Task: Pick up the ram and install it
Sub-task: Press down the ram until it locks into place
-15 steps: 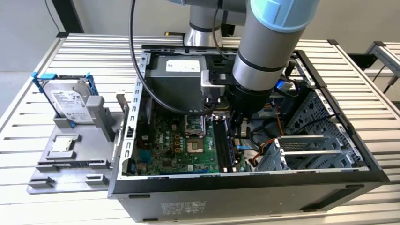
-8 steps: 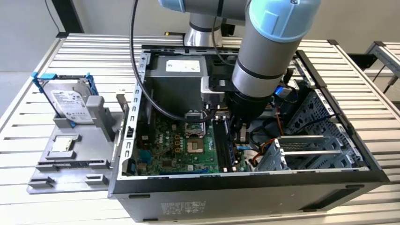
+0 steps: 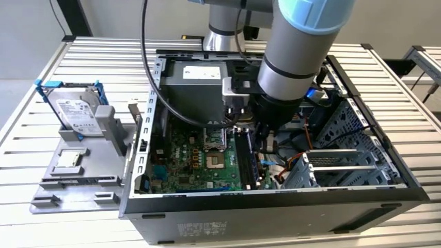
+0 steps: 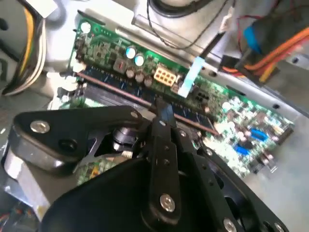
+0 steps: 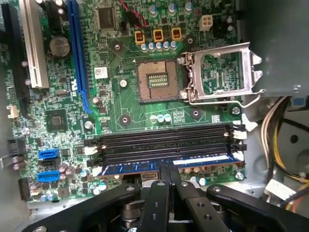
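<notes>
One hand (image 5: 168, 170), fingers pinched together, presses on the ram (image 5: 166, 167) seated in the motherboard (image 5: 125, 104) slot

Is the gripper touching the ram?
Touching: in the first wrist view the gripper meets the top edge of the ram, which sits in the slot.

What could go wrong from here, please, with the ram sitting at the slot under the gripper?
1. The gripper is pinched on the ram near its middle, so uneven pressing might leave one end unseated in the slot.
2. The white latches at the slot ends look close to the stick; a half-closed latch could block it.
3. Loose cables lie near the arm and might snag.
</notes>
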`<state>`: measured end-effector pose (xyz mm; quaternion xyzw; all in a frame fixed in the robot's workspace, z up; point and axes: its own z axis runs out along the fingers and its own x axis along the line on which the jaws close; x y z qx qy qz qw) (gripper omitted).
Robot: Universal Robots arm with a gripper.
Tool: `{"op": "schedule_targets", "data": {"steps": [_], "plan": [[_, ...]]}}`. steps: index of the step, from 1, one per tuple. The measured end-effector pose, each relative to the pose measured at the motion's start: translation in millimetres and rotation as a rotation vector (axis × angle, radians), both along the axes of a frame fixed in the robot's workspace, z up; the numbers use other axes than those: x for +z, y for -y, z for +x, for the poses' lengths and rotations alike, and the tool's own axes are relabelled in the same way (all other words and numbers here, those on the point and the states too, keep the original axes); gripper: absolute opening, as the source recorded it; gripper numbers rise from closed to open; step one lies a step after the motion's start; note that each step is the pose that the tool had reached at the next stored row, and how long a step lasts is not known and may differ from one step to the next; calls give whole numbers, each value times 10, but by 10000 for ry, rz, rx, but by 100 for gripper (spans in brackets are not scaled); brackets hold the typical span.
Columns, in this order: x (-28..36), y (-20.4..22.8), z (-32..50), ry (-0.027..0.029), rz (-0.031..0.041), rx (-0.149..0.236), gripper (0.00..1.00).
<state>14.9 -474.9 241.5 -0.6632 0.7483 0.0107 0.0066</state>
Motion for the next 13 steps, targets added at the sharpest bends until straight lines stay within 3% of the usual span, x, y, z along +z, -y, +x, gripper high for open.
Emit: {"op": "schedule_targets", "data": {"steps": [6, 13], "plan": [[274, 0, 0, 0, 0, 0, 0], [294, 0, 0, 13, 0, 1, 0]]}}
